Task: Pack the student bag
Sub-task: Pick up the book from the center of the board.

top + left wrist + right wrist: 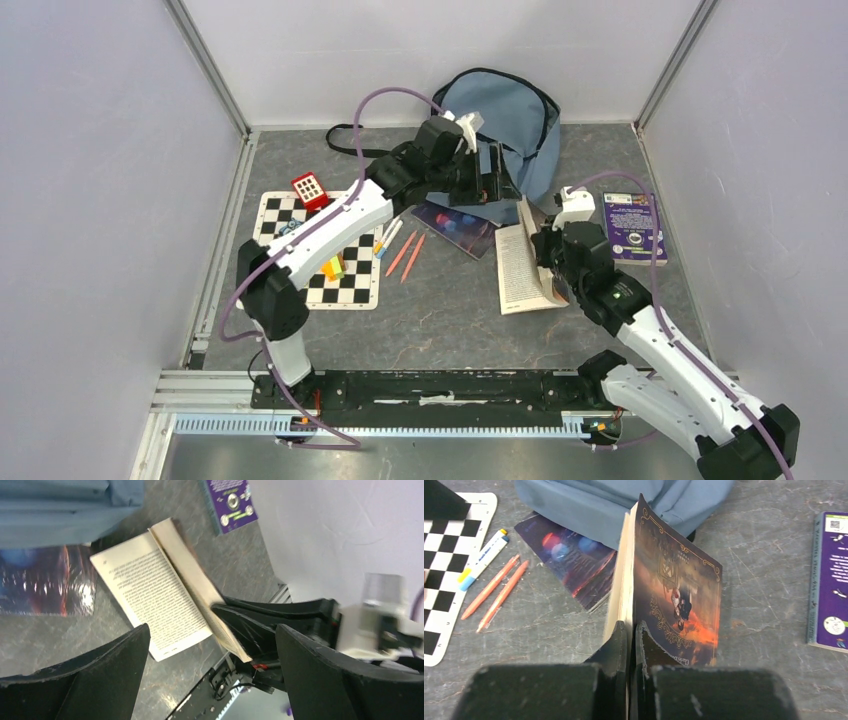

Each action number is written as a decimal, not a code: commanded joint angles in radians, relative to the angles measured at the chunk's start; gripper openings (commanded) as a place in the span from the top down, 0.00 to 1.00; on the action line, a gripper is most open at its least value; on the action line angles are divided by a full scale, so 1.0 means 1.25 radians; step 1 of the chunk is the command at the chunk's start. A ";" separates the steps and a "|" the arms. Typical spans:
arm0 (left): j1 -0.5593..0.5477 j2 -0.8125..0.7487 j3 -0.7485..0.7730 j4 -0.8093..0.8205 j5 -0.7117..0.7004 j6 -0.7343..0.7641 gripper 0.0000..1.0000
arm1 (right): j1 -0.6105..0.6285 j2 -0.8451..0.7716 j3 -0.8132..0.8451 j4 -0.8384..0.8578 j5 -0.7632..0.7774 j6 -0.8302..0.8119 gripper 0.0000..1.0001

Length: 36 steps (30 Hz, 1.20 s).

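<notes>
Top view, bag: the student bag (515, 115) lies at the far side of the table (450, 310), against the back wall. I cannot tell if its zipper is open.
Top view, left arm: the left gripper (492, 183) hangs at the near edge of the bag, above a glossy book (455, 228) which is partly under the fabric.
Top view, right arm: the right gripper (549, 262) is at the near end of a paperback (520, 268), which lies open, just in front of the bag.
Top view, other things: a purple book (632, 228) is on the right. A chessboard (322, 255) and orange pens (406, 255) are on the left.
Left wrist view, fingers: spread wide with nothing between them. They look down on the paperback's printed page.
Right wrist view, fingers: pressed together on the lower edge of the paperback. They pinch the cover, perhaps with some pages, and the cover stands up while the other half lies on the table.
Right wrist view, surroundings: a marker (481, 560) lies beside the pens, and the bag is just behind the paperback.
Step in hand: I judge the paperback is being folded shut.
Next move: it asks for the raised half to be folded over onto the lying half. The free left gripper could hold the bag's mouth open.
</notes>
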 commanded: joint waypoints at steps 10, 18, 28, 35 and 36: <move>0.047 0.196 -0.019 0.119 0.189 -0.232 0.00 | 0.002 0.073 -0.020 0.275 -0.119 0.002 1.00; 0.046 0.290 -0.009 0.151 0.211 -0.294 0.02 | 0.003 0.103 -0.031 0.304 -0.145 -0.008 1.00; 0.046 0.315 -0.020 0.227 0.244 -0.356 0.85 | 0.003 0.112 -0.011 0.279 -0.172 -0.036 0.97; 0.049 0.218 -0.081 0.325 0.271 -0.372 0.98 | -0.003 0.087 0.117 0.053 -0.110 -0.068 0.08; 0.052 0.200 -0.087 0.334 0.273 -0.370 0.98 | -0.009 0.081 0.143 0.033 -0.101 -0.080 0.03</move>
